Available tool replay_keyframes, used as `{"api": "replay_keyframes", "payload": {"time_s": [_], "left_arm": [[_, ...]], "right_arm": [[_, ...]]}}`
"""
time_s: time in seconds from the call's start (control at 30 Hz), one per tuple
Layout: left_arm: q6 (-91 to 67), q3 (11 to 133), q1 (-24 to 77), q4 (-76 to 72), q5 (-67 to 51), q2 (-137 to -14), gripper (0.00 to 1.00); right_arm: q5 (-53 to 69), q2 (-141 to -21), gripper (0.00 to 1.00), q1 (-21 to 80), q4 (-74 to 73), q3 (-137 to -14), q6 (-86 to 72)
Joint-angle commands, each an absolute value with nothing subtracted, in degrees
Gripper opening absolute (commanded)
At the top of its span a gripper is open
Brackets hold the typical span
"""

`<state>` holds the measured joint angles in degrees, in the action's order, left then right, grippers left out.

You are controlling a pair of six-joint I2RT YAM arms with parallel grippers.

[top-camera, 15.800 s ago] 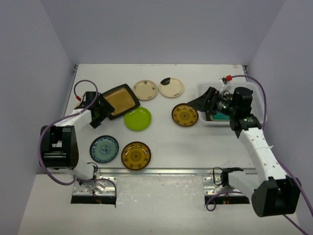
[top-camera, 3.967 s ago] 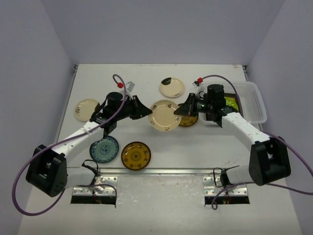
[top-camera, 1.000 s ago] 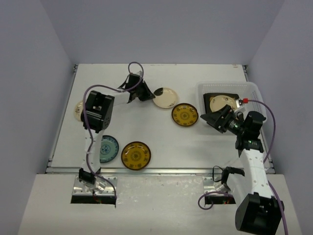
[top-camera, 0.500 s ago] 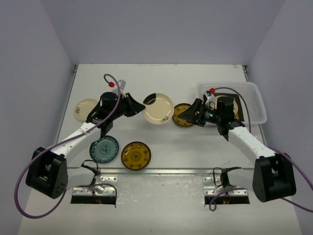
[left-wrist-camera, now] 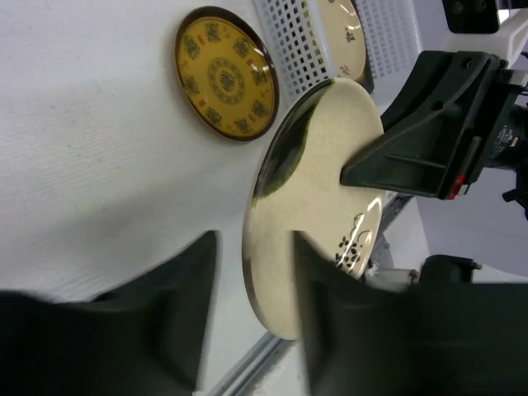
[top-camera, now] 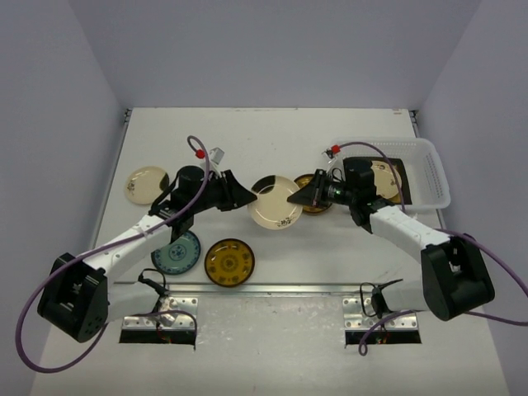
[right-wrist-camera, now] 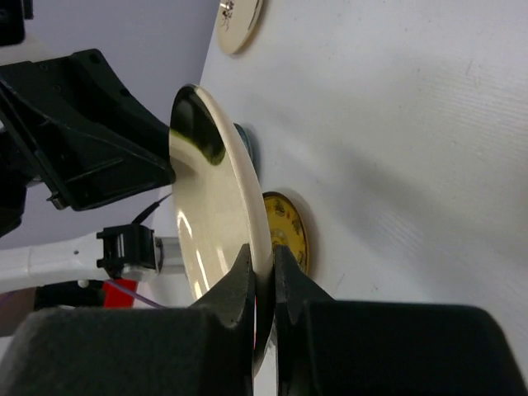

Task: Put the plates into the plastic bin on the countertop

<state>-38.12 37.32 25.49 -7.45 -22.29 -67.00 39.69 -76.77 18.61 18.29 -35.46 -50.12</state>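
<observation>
A cream plate (top-camera: 276,203) with a dark patch on its rim hangs tilted above the countertop (top-camera: 272,132), between my two grippers. My right gripper (top-camera: 295,198) (right-wrist-camera: 262,268) is shut on its right rim. On the opposite rim my left gripper (top-camera: 247,199) (left-wrist-camera: 252,309) stands open, its fingers straddling the plate's edge with a gap. The plastic bin (top-camera: 429,157) at the right holds a dark square plate (top-camera: 400,167) with a cream round one (top-camera: 381,175) on top. An amber patterned plate (top-camera: 312,196) (left-wrist-camera: 224,73) lies below my right gripper, partly hidden.
A small cream plate (top-camera: 144,183) lies at the left. A blue patterned plate (top-camera: 178,252) and a second amber plate (top-camera: 228,261) lie near the front metal strip. Lavender walls close in the left, back and right sides.
</observation>
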Motion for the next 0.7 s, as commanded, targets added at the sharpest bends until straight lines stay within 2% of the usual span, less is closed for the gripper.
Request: {"api": "replay_keyframes", "payload": {"time_s": [0.0, 0.13, 0.23, 0.3, 0.43, 0.63, 0.67], "left_arm": [[-37.39, 38.79, 25.72, -4.19, -15.09, -62.70, 1.00], [-36.61, 37.23, 25.75, 2.13, -2.56, -56.12, 1.00], [-36.19, 35.23, 25.75, 1.79, 1.29, -53.82, 1.00], [-35.95, 34.63, 25.75, 1.48, 1.10, -54.80, 1.00], [-36.47, 34.65, 25.82, -1.40, -3.59, -59.30, 1.00], [-32.97, 37.27, 25.84, -0.18, -5.45, -65.83, 1.00], [-32.81, 36.74, 25.84, -0.47, -5.52, -65.90, 1.00]], "right_arm": [[33.38, -73.13, 0.00, 17.11, 16.60, -36.21, -48.55], [24.09, -67.55, 0.00, 6.68, 6.27, -36.35, -49.58], [21.61, -63.19, 0.00, -10.49, 5.60, -33.35, -55.28], [16.17, -62.97, 0.00, -16.50, 4.61, -33.52, -57.39], [7.71, -68.52, 0.00, -22.76, 2.02, -35.93, -59.00], [11.82, -78.75, 0.01, -25.66, 6.18, -39.90, -57.78], [12.84, -79.80, 0.06, -25.66, 4.58, -41.32, -56.85]]}}
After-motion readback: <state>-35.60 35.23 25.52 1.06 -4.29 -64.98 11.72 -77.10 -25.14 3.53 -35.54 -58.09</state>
